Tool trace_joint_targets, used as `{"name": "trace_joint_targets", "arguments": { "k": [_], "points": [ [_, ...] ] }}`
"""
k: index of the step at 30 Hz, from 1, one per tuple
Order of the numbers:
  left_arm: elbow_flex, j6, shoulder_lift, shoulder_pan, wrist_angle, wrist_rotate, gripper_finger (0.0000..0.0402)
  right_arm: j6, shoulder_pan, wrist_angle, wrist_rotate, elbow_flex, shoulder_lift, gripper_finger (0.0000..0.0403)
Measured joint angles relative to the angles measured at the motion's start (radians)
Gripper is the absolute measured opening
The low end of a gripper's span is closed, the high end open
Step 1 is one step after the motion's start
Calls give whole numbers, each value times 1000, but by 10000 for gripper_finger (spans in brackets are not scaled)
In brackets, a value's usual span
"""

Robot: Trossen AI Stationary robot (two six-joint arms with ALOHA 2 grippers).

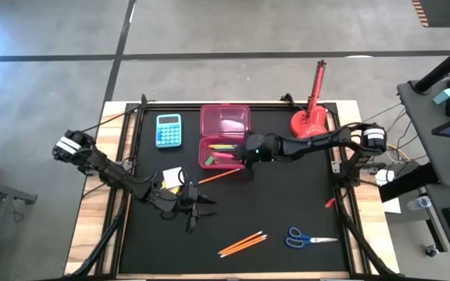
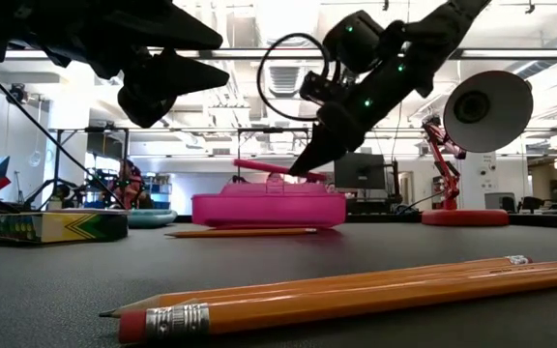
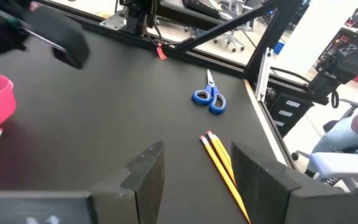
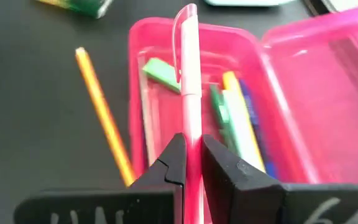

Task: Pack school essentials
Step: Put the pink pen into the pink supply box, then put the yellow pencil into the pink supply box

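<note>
My right gripper is shut on a pink pen over the open translucent pink case, whose near tray holds a green piece and yellow, green and blue pens. One orange pencil lies beside the case. The white-and-yellow pack lies flat near my left gripper, which is open above the mat and touches nothing. Orange pencils and the blue-handled scissors lie flat toward the near edge. My right gripper pinches the pink pen's barrel between its two fingers. The fingers slant down from the table's right and lie along the pen, which sticks out ahead of them. The pen is lifted clear, roughly level above the case's tray.
A light-blue calculator lies left of the case. A red desk lamp stands at the far right corner. Bare black mat lies between the case and the scissors.
</note>
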Motion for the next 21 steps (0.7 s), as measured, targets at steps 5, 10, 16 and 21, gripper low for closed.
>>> {"name": "trace_joint_targets", "arguments": {
  "k": [5,10,16,21],
  "points": [
    [0,1,0,0,0,0,164,33,-38,-1,-115,0,20,20],
    [0,9,0,0,0,0,164,52,-37,41,-120,0,60,33],
    [0,3,0,0,0,0,164,67,-42,53,-119,0,70,80],
    [0,2,0,0,0,0,164,76,-42,52,-119,0,70,108]
  ]
}}
